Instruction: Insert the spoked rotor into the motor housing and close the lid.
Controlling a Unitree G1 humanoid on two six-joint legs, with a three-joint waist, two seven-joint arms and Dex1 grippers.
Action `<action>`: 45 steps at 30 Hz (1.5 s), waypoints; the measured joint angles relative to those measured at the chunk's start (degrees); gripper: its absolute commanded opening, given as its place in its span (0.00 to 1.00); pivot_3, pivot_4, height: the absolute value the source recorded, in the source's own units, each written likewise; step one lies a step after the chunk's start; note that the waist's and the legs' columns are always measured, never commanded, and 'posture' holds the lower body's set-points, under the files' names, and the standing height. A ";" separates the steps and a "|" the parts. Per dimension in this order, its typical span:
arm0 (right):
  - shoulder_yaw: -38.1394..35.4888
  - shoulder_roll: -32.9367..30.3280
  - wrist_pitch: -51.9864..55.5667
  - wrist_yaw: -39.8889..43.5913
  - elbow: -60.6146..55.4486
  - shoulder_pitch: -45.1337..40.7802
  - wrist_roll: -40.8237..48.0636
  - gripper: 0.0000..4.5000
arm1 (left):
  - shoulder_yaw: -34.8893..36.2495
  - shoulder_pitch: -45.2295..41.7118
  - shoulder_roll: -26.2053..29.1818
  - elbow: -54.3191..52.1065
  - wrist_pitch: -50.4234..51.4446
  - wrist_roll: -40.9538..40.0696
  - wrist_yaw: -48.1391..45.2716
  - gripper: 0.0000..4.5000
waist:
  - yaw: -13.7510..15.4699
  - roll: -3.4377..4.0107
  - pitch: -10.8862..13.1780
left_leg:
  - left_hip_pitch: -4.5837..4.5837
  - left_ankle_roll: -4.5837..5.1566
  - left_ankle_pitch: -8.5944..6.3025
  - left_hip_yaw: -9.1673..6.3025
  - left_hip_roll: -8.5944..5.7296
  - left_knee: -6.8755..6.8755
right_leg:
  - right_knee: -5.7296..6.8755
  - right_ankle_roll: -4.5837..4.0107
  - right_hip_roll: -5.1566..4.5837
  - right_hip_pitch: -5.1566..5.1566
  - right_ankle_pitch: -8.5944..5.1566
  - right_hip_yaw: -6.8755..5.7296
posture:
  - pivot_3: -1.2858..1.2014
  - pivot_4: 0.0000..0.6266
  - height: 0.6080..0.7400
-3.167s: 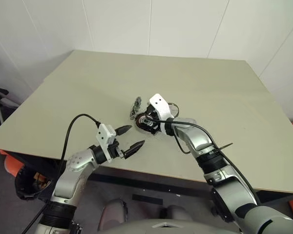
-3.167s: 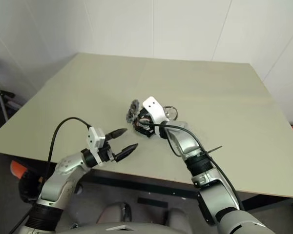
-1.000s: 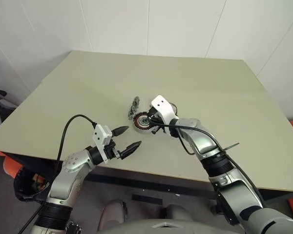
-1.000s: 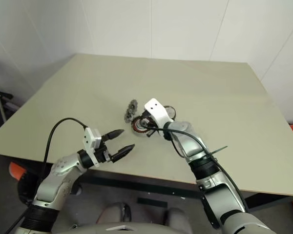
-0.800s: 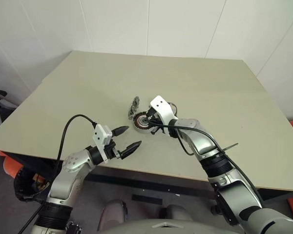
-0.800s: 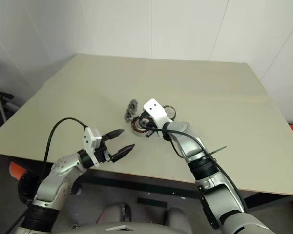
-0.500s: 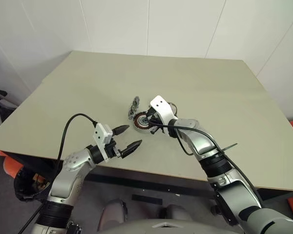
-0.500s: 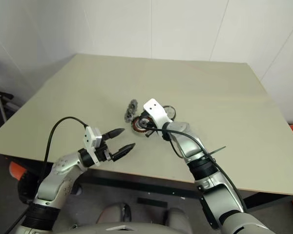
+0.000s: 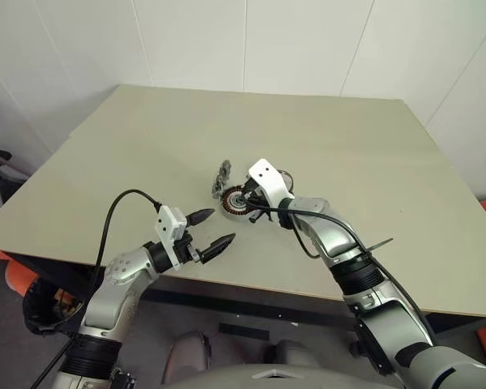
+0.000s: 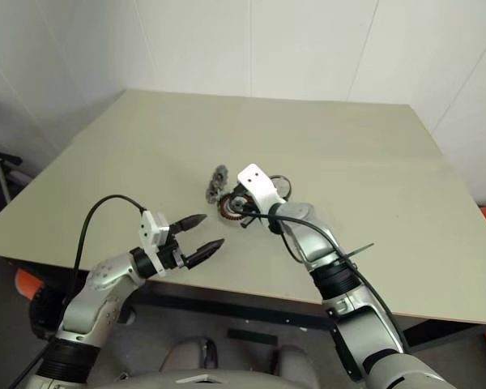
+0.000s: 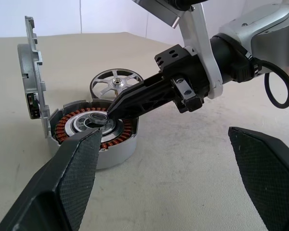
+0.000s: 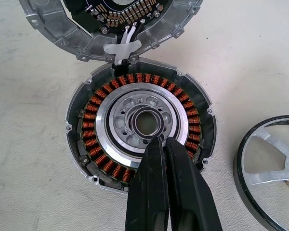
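I have the motor housing [image 12: 139,130] sitting open on the table [image 9: 146,146], a little left of centre in the head views, its ring of copper windings exposed. The lid [image 11: 31,72] stands upright on its edge, joined to the housing's rim on the side toward the upper left of the head views. The spoked rotor [image 11: 116,83] lies flat on the table just beside the housing, not yet inserted; in the right wrist view its rim shows at the lower right edge. My right gripper [image 12: 163,144] has its two black fingers clenched together, and their tips rest at the edge of a small metal ring [image 12: 147,123] sitting over the housing's centre; I cannot tell whether the tips pinch that ring or only touch it. My left gripper [image 9: 213,229] hovers near the table's front edge in the lower left of the head views, fingers spread wide and grasping nothing, aimed toward the housing. Compared with a moment ago, the right gripper still reaches in from the right but hides less of the housing, so the windings show plainly in the head view. Over that time the right gripper has also closed and shifted a little sideways; my left arm holds the same pose.
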 measured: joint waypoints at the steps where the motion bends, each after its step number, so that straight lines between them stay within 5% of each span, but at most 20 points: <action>1: 0.00 0.06 0.00 0.00 0.00 -0.01 0.01 0.02 | 0.00 0.05 0.00 0.00 0.00 0.00 -0.01 1.00 | -0.01 0.00 0.00 | 0.00 0.00 0.00 0.00 0.01 0.00 | 0.00 0.00 0.01 0.00 0.00 0.00 | 0.52 0.00 1.00; 45: -1.58 4.02 -3.16 -3.70 4.25 -1.85 0.18 0.02 | 0.01 0.81 -0.19 0.03 -0.04 -0.01 -0.03 1.00 | 0.08 -0.01 0.01 | -0.07 -0.05 0.03 -0.01 0.05 -0.03 | 0.01 -0.04 0.10 -0.09 -0.01 0.02 | 0.52 0.00 1.00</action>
